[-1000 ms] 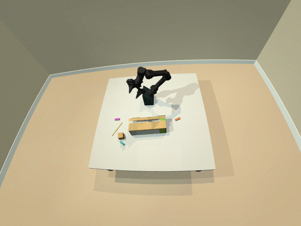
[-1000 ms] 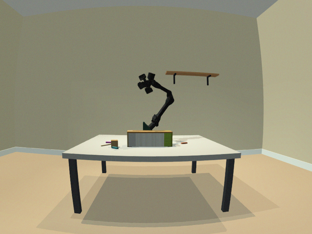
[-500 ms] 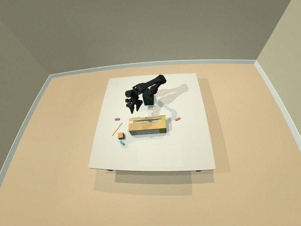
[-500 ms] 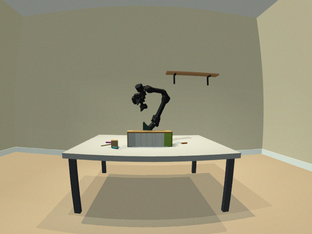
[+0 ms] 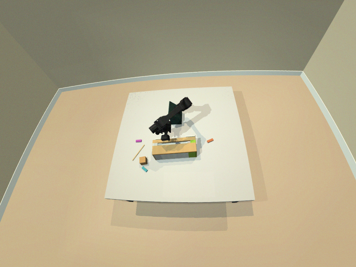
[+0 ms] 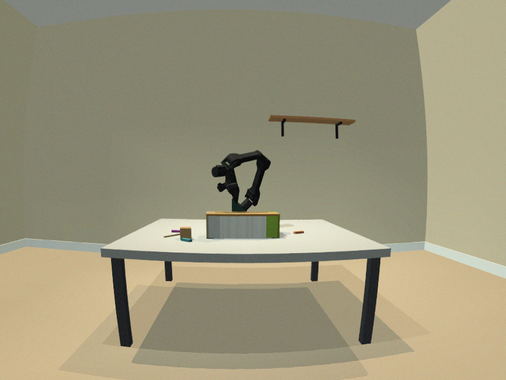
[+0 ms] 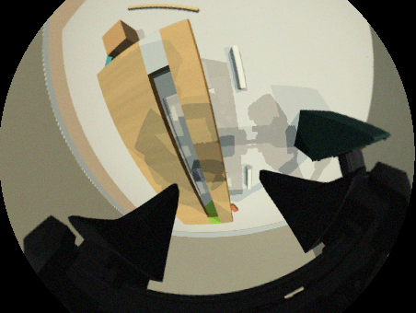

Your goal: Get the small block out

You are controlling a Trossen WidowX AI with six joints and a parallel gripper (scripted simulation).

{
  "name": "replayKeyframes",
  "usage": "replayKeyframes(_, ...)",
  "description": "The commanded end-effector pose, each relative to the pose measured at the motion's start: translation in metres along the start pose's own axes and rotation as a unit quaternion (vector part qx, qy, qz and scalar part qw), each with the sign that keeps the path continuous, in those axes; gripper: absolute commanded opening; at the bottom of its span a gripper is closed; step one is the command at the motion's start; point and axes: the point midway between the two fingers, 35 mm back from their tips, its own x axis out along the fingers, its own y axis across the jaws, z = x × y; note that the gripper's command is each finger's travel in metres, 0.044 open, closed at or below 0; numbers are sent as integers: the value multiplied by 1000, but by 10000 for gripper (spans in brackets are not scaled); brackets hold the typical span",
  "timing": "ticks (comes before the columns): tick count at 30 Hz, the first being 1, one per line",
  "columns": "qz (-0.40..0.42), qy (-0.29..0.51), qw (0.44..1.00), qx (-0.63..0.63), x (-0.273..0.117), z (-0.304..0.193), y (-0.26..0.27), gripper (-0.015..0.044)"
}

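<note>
The long wooden box [image 5: 174, 149] [image 6: 237, 213] [image 7: 126, 98] stands on the table [image 5: 201, 183] [image 6: 240, 247], with a clear front and a narrow slot along its top. Its right end has a green panel [image 5: 192, 154] [image 6: 272, 226] [image 7: 212, 211]; its left end is pale grey. Inside the slot a darker grey patch shows in the wrist view, but I cannot tell whether it is the small block or shadow. My gripper [image 5: 165, 138] [image 7: 219, 181] is open and empty, pointing down above the back side of the box. The shelf is not clearly visible.
An orange-brown cube [image 5: 142, 160] [image 6: 185, 232] [image 7: 115, 40], a cyan piece [image 5: 144, 169] [image 6: 186, 240], a thin stick [image 5: 138, 152] [image 7: 163, 6] and a magenta piece [image 5: 138, 140] lie left of the box. An orange-red piece [image 5: 210, 140] [image 6: 298, 232] lies right. White strips [image 7: 238, 68] lie behind it.
</note>
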Motion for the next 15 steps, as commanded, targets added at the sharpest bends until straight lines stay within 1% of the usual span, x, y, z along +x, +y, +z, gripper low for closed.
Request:
replayKeyframes(1, -66, 51, 995, -48, 22, -11, -13, 400)
replayKeyframes(9, -66, 51, 995, -47, 23, -11, -13, 400)
replayKeyframes(15, -66, 51, 995, -47, 31, -9, -12, 400)
